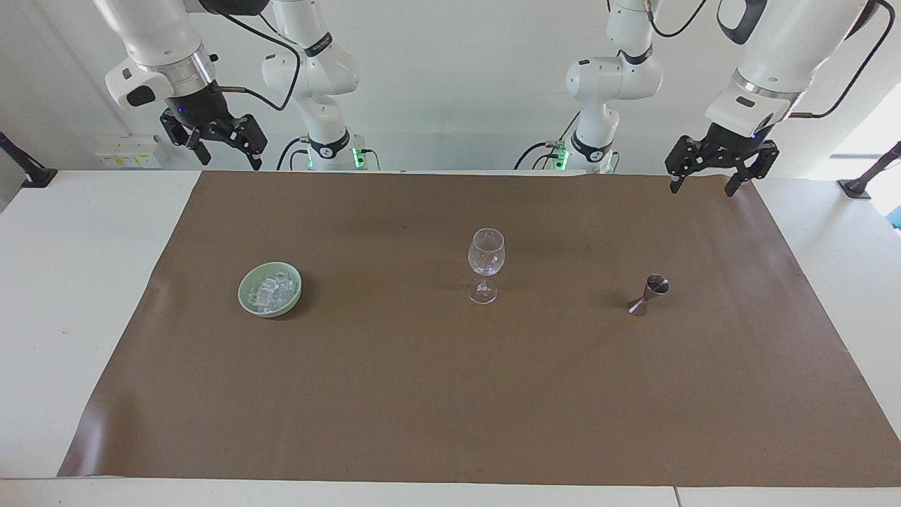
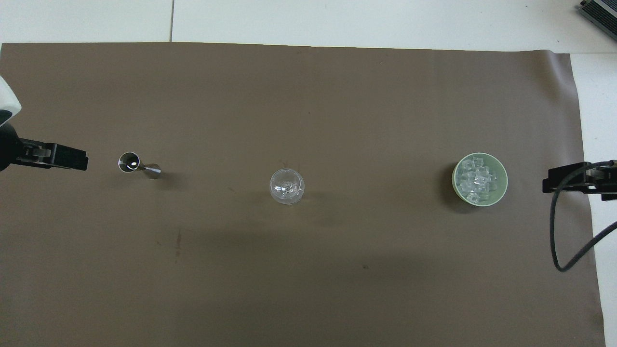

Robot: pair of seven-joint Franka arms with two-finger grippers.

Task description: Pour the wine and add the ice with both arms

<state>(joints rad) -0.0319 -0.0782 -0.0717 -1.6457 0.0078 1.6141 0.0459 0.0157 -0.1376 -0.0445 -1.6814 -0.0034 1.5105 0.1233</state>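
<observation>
- A brown mat [image 1: 450,394] is spread over the white bench [image 1: 70,282].
- Pale wall sockets [image 1: 127,150] are seen at the right arm's end.
- Black clamp brackets [image 1: 24,169] are fixed at the bench's ends.

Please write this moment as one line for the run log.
left gripper: open, empty, raised near jigger | right gripper: open, empty, raised | ice: in green bowl | wine glass: upright
</observation>
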